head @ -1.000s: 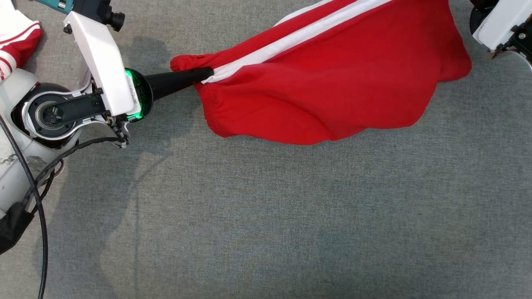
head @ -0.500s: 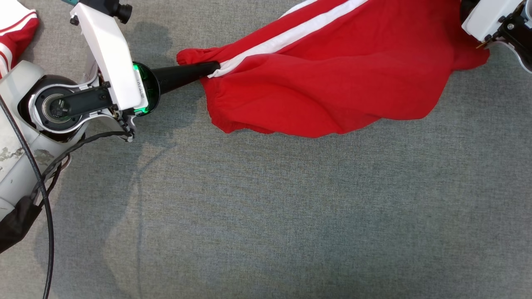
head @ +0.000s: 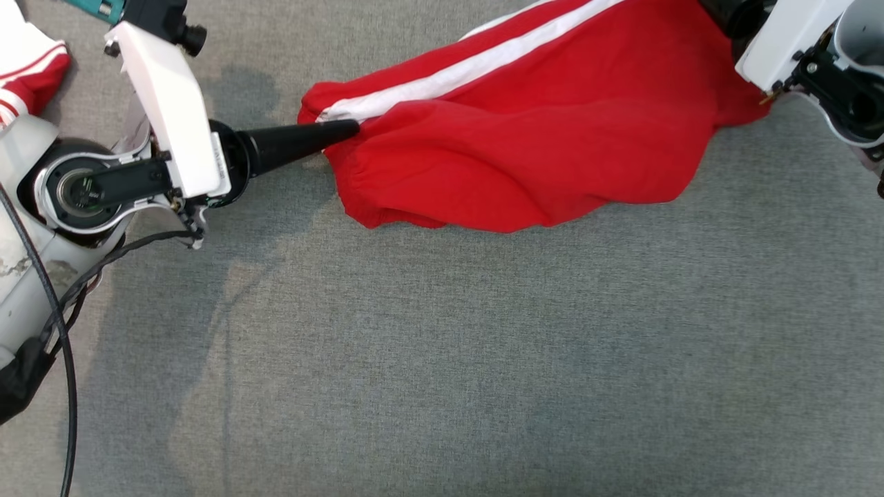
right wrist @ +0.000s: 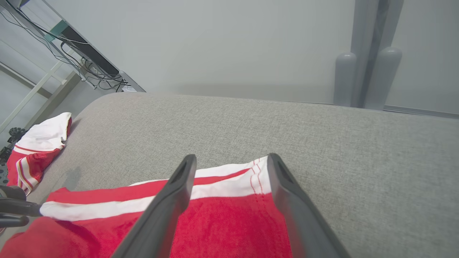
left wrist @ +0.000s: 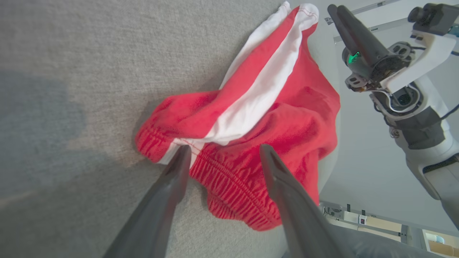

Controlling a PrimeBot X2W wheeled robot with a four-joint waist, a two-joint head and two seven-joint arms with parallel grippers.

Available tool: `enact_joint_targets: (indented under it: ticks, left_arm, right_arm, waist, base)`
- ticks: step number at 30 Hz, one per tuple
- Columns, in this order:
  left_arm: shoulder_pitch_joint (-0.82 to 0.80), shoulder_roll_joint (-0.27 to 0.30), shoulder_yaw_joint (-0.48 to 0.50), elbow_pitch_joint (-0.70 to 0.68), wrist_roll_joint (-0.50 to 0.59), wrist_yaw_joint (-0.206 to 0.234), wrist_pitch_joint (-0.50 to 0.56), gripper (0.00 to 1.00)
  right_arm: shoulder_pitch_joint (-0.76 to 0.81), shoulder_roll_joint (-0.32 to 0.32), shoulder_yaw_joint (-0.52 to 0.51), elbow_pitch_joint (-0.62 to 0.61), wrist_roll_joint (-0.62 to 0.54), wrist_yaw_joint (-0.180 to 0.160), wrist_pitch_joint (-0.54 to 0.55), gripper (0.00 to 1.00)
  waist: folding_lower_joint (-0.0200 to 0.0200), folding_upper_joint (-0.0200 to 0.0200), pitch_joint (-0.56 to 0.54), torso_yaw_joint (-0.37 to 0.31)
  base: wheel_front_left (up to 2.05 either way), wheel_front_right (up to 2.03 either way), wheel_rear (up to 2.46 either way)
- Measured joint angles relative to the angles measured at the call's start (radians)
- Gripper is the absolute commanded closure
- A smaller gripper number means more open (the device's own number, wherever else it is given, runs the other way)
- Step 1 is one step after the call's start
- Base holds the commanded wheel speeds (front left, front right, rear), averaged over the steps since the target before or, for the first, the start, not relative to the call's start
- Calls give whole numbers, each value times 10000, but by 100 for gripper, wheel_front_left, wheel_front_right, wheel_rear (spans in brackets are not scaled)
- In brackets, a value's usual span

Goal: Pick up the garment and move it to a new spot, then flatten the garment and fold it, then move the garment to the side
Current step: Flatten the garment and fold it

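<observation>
The garment, red shorts with a white side stripe, lies rumpled on the grey fabric surface at the upper middle. My left gripper points at its elastic waistband from the left. In the left wrist view the gripper is open, its fingers straddling the waistband corner of the garment without clamping it. My right gripper is open too, just above the striped hem of the garment. The right arm's wrist hangs over the garment's far right end.
Another red-and-white garment sits at the surface's far left corner, also seen as a bundle in the right wrist view. A pale wall and a metal rack stand beyond the surface's edge. A black cable hangs by my left arm.
Both grippers have opened and let go of the garment. The cloth has sagged down onto the surface, and the left gripper's green light has gone out.
</observation>
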Motion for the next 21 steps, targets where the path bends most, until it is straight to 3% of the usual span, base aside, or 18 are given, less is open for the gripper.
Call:
enact_joint_targets:
  ticks: [10,16,21]
  left_arm:
    - [947,558,-61,-77,71,0,13,0]
    - [1573,1066,276,-963,905,-2,-1448,0]
    - [2198,1181,554,-1630,1939,-12,-3340,0]
  right_arm:
    - [1078,-267,-142,-58,884,0,-182,0]
    - [1786,-631,-456,-15,1124,0,-915,0]
    - [2356,-708,-579,516,1319,0,-1187,0]
  waist:
    - [1,0,-1244,-196]
    - [0,0,-2032,-249]
    - [0,0,-2366,-82]
  base:
    - [0,0,0]
    - [0,0,0]
    - [0,0,0]
